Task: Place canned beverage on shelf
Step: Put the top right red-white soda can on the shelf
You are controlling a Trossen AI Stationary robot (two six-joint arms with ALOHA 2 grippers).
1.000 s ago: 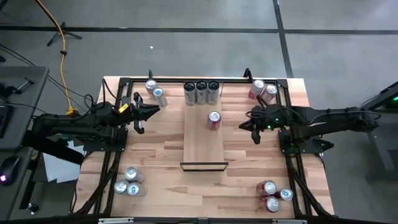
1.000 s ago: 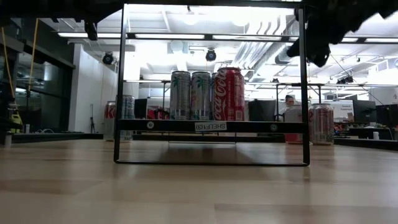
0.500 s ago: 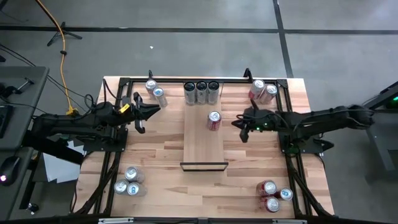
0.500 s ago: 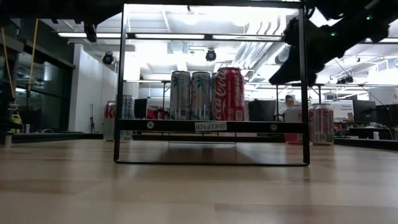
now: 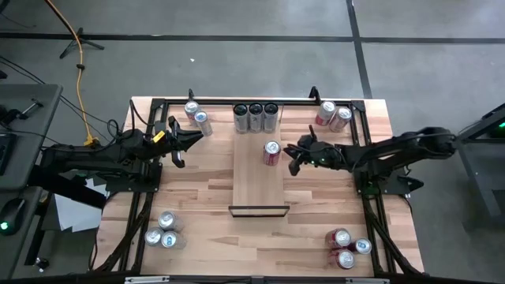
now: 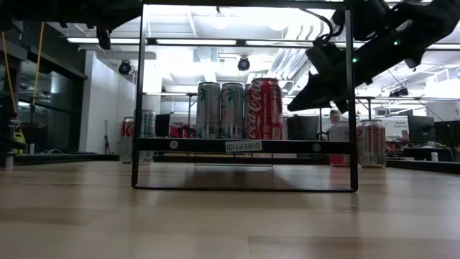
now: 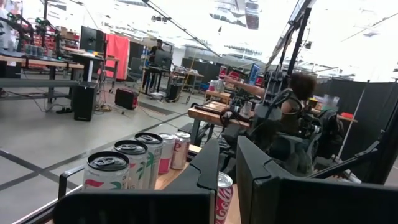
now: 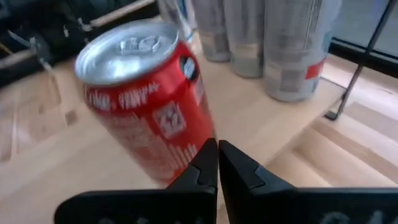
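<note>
Standing on the shelf [image 5: 259, 173], red can [image 5: 271, 152]; right tool [image 5: 292, 158], fingers together, just beside it.

I am reading Coca-Cola script running up the red can [image 6: 269, 109] and a small white label [image 6: 243, 147], seemingly "SHELF" plus an unclear character, on the shelf [image 6: 244, 146] front bar.
</note>
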